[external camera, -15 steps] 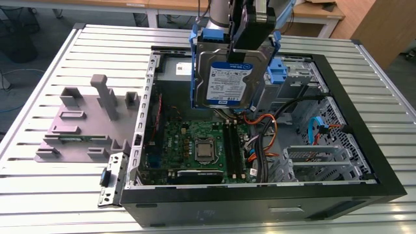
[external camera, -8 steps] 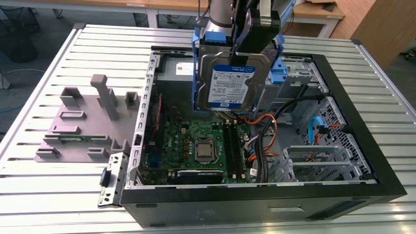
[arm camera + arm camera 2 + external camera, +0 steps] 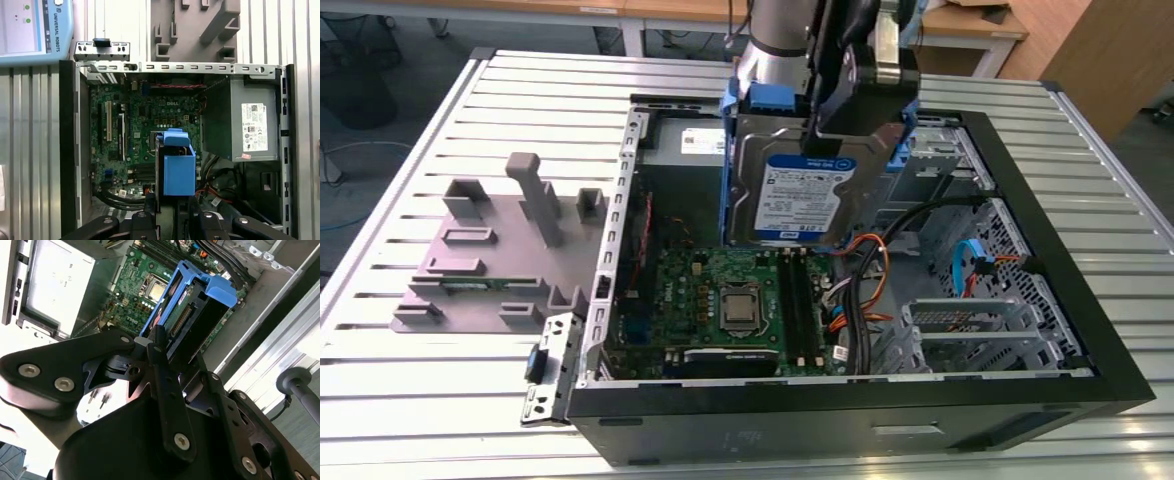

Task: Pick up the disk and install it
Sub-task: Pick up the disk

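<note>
Fingers (image 3: 161, 360) clamped on the disk (image 3: 798, 200), held upright.
I see it hanging over the open case (image 3: 854, 420) (above the motherboard (image 3: 720, 300)), blue caddy (image 3: 179, 172) around it.

Slatted metal table (image 3: 520, 90) in a bright workroom, desks behind it.

The table's pale ribs catch an even, bright light in the exterior view. Beyond the table's far edge stand wooden desks (image 3: 680, 10) on white legs. Past the table's far corner, on the exterior view's right, rises a wooden panel (image 3: 1101, 50). Off the table's other far corner lies blue-grey floor (image 3: 427, 50), where a dark, bin-like shape (image 3: 354, 95) sits.
</note>
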Controlling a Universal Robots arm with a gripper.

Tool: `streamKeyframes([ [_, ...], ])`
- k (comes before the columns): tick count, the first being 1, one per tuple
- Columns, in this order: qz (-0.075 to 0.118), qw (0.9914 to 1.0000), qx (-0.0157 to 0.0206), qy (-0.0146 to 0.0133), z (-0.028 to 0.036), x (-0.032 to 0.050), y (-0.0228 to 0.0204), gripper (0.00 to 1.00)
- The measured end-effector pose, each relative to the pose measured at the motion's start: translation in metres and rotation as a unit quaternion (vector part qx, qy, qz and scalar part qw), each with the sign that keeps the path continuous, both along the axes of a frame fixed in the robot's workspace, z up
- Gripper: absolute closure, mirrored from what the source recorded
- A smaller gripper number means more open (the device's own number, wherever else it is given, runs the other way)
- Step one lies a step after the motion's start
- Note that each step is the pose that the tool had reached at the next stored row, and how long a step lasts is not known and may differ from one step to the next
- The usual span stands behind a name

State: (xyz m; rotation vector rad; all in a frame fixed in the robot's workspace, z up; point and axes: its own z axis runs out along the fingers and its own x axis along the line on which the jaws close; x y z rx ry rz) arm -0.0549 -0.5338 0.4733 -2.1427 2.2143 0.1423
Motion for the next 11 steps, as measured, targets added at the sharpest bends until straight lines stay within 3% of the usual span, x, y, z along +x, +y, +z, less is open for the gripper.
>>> streamKeyframes([
  [11, 0.0, 1.0, -0.0001, 0.0, -0.0012, 0.0043, -0.0216, 0.65],
])
